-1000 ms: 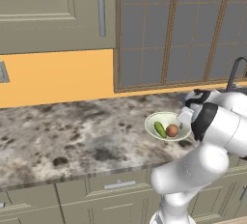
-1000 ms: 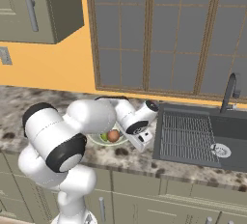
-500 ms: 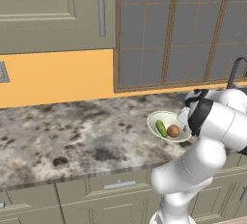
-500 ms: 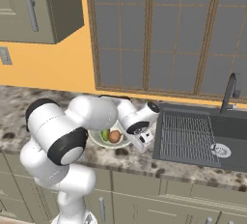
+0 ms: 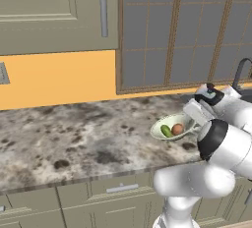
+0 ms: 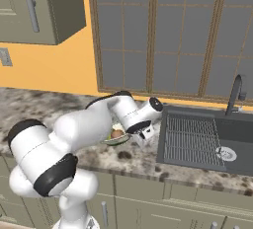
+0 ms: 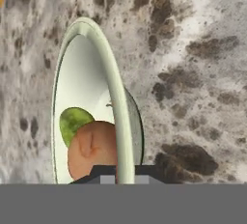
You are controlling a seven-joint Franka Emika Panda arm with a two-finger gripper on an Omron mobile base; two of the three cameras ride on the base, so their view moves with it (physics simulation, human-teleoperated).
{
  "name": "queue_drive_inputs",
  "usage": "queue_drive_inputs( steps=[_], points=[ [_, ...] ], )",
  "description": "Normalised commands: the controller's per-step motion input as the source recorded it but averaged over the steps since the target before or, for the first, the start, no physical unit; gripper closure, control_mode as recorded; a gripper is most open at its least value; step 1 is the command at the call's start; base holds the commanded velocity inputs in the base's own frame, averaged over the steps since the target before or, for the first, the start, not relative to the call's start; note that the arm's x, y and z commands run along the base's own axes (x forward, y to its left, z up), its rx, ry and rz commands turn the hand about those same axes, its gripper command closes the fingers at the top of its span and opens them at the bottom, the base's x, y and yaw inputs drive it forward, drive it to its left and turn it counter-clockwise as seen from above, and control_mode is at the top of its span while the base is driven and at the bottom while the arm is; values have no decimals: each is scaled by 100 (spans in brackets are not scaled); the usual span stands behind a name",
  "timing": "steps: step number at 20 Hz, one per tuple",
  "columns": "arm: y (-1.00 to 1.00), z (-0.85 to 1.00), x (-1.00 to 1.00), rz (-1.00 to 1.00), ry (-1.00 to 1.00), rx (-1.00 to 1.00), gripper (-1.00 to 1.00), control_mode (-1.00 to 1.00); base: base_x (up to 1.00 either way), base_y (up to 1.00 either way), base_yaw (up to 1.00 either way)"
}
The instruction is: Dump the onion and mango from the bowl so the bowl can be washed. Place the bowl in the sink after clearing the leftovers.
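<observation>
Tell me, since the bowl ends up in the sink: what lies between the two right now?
Between the bowl and the sink lie a strip of speckled counter and the gripper, shut on the bowl's rim; the right base view shows it.

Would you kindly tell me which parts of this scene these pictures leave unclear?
- Mango: hand view, partly behind the onion.
- Bowl: right base view, mostly covered by the arm.
- Sink: left base view, cut off by the right edge.
- Jaws: both base views, hidden behind the hand.
</observation>
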Motion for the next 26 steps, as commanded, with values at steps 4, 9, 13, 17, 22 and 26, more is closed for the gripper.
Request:
queue_drive_inputs(
  steps=[4, 9, 13, 17, 22, 26],
  points=[
    [14, 89, -39, -29, -9, 11, 100, -100, 0, 0, 0],
    [10, 73, -63, -35, -6, 17, 100, -100, 0, 0, 0],
    [-37, 18, -64, -40, -11, 26, 100, -100, 0, 0, 0],
    [-38, 0, -61, -29, -17, 11, 100, -100, 0, 0, 0],
    [59, 6, -10, -3, -15, 3, 100, -100, 0, 0, 0],
    [100, 29, 0, 4, -14, -4, 100, -100, 0, 0, 0]
  ],
)
